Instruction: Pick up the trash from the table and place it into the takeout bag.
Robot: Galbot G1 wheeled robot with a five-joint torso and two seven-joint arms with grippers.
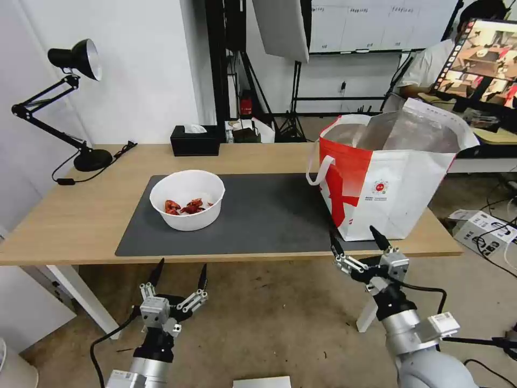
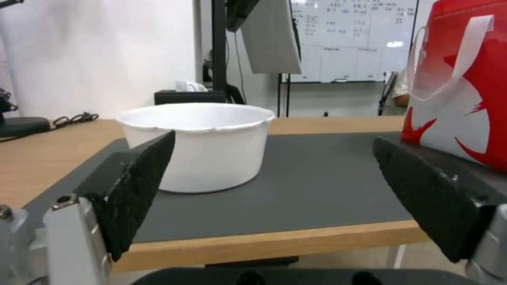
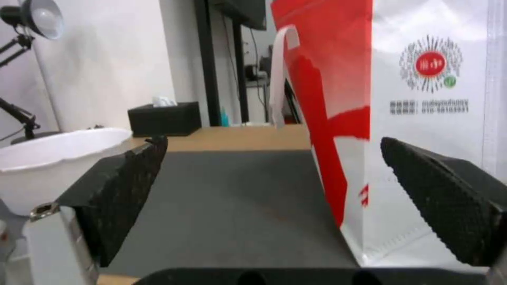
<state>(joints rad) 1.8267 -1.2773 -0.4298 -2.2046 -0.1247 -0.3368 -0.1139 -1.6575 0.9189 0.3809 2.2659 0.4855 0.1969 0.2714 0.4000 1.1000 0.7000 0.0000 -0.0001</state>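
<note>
The trash in view is a white round bowl [image 1: 187,200] [image 2: 196,144] [image 3: 47,166] holding red scraps, standing on the left part of the dark grey mat [image 1: 264,215] on the table [image 1: 70,215]. At the mat's right end stands the takeout bag [image 1: 388,178] [image 2: 465,87] [image 3: 401,99], red and white, mouth open, foil lining showing. My left gripper [image 1: 180,275] [image 2: 275,186] is held open just short of the table's front edge, in front of the bowl. Open too, my right gripper [image 1: 355,240] [image 3: 275,186] sits at the front edge just before the bag's lower corner.
A black tissue box [image 1: 195,140] sits at the table's back edge. A black desk lamp [image 1: 75,108] with its cable occupies the back left corner. Light stands and a monitor [image 1: 479,59] are behind the table; boxes and cables lie on the floor at the right.
</note>
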